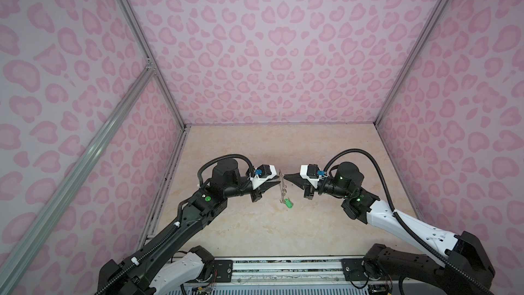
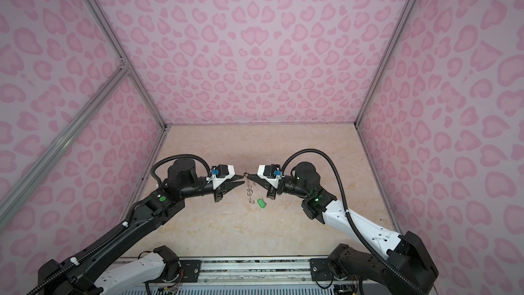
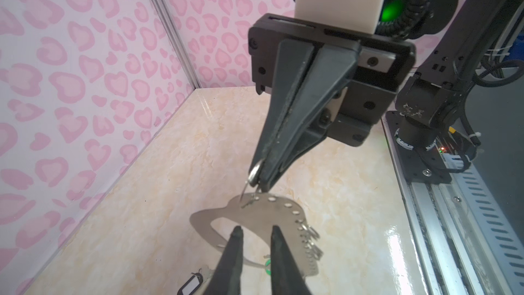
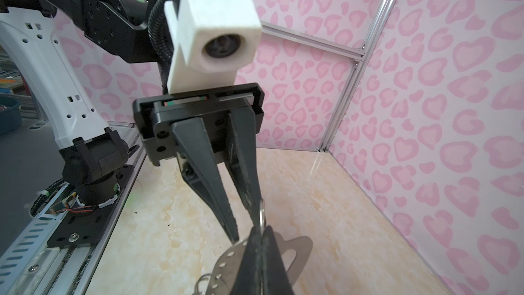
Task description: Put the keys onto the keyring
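Both arms meet mid-table, tips nearly nose to nose. From 3 o'clock the right gripper (image 3: pixel 259 178) has its fingers pressed together, clamped on a small metal ring (image 3: pixel 256 172) at the top edge of the keyring (image 3: pixel 272 214). That keyring is the flat grey plate with the oval slot. It stands up on edge over the table (image 1: pixel 312 222) and shows as a thin sliver in both top views, right between the two grippers. Can't tell whether its low end touches the table. A row of holes runs along its curved edge, with a bunch of split rings (image 3: pixel 310 239) hanging at the lower end. At 9 o'clock of the plate sits the left gripper (image 1: pixel 276 183), fingers (image 3: pixel 234 251) apart with a clear gap, tips close to the slot, gripping nothing. Can't tell if a tip touches the plate. The green tag key (image 1: pixel 289 204) is at 5 o'clock of the plate, just beside the lowest rings. Can't tell if it is hooked on or only lying there. The black tag key (image 3: pixel 192 282) lies on the table below the left gripper, apart from the plate, visible only from the left wrist camera. Pink patterned walls (image 1: pixel 255 52) on three sides
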`<state>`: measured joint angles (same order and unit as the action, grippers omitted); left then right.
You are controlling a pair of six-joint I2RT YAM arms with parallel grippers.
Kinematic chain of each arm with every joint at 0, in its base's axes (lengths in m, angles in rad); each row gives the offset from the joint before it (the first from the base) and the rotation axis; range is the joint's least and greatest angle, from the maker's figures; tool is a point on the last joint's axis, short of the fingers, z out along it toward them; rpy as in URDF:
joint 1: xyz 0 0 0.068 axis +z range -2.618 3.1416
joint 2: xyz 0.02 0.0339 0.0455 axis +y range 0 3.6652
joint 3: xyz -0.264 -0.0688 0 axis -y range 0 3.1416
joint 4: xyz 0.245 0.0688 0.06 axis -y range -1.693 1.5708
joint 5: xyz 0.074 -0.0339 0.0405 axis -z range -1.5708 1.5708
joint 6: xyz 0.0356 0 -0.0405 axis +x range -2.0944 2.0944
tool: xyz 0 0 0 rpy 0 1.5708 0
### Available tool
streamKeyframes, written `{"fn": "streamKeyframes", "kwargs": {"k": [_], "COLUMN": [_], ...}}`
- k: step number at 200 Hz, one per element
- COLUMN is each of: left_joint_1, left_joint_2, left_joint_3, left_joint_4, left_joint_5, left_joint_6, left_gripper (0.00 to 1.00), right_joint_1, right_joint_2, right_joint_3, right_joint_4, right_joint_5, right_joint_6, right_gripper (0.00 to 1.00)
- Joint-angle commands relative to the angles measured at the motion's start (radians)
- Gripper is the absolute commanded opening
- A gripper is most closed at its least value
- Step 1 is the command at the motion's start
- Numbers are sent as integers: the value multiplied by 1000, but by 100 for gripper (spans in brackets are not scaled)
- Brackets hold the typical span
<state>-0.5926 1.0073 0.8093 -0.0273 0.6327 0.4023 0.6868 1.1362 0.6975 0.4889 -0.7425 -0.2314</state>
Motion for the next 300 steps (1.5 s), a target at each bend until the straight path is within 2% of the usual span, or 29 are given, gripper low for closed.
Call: {"fn": "streamKeyframes", "kwargs": {"k": [1, 44, 91, 148, 168, 184, 198, 227, 255, 300], "left_joint_1": [4, 10, 10, 10, 10, 10, 10, 5, -20, -63], "left_joint_2": [-12, -10, 8, 11, 10, 11, 13, 38, 75, 116], "left_joint_3": [-6, -2, 19, 28, 27, 24, 36, 117, 206, 269], "left_joint_4": [77, 82, 61, 57, 47, 30, 2, -148, -299, -380], "left_joint_5": [40, 96, 100, 112, 114, 112, 97, 23, -72, -124], "left_joint_6": [-37, -34, -19, -4, 9, 27, 51, 126, 224, 274], "left_gripper": [22, 24, 22, 14, 4, 3, 3, 3, 3, 3], "right_joint_1": [0, 2, 0, 0, 0, -1, -5, -10, -10, -9], "right_joint_2": [2, 5, 8, 26, 32, 37, 32, -12, -48, -70], "right_joint_3": [-2, -9, -7, 0, 3, 5, 5, 14, 39, 23], "right_joint_4": [41, 65, 56, 53, 53, 59, 39, -108, -245, -227], "right_joint_5": [-24, -38, -61, -85, -81, -68, -34, 53, 122, 120], "right_joint_6": [9, 29, 32, 38, 40, 37, 25, -73, -152, -147], "right_gripper": [0, 0, 0, 0, 0, 0, 13, 24, 26, 23]}}
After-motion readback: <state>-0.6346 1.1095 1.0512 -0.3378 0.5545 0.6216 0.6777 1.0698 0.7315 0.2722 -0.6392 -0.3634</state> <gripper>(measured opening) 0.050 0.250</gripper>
